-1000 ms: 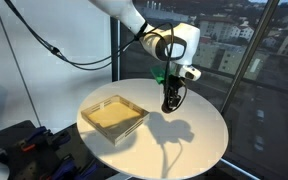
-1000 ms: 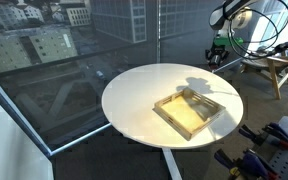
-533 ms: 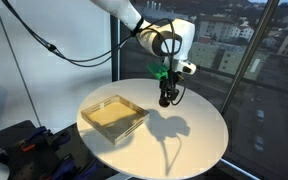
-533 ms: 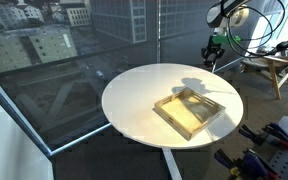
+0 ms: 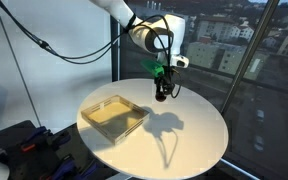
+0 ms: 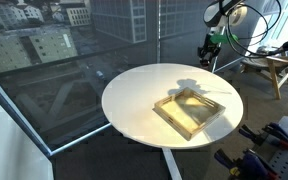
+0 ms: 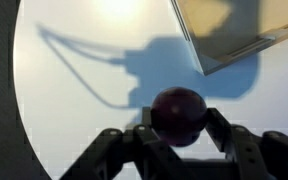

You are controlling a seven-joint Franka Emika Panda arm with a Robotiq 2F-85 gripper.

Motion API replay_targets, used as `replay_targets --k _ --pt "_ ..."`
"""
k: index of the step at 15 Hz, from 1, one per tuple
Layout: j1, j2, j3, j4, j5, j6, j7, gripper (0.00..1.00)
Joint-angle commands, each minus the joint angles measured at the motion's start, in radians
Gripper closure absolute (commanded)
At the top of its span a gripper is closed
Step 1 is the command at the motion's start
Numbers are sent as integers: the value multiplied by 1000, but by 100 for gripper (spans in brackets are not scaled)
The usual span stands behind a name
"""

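In an exterior view the round white table carries a shallow tray on its near left part, lying flat, its raised rim fit to keep things in. Farther back and to the right, the gripper hangs above the bare tabletop, clear of the tray. In the wrist view its fingers are closed on a dark red ball, pinched across its widest part, probably so that the round thing cannot roll out. Beyond stands the window.
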Motion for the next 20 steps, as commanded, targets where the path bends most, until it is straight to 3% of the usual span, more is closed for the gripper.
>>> replay_targets --k 1,20 --pt "10 -71 14 -83 -26 43 -35 67" --pt "65 -249 60 -293 -46 89 -102 67"
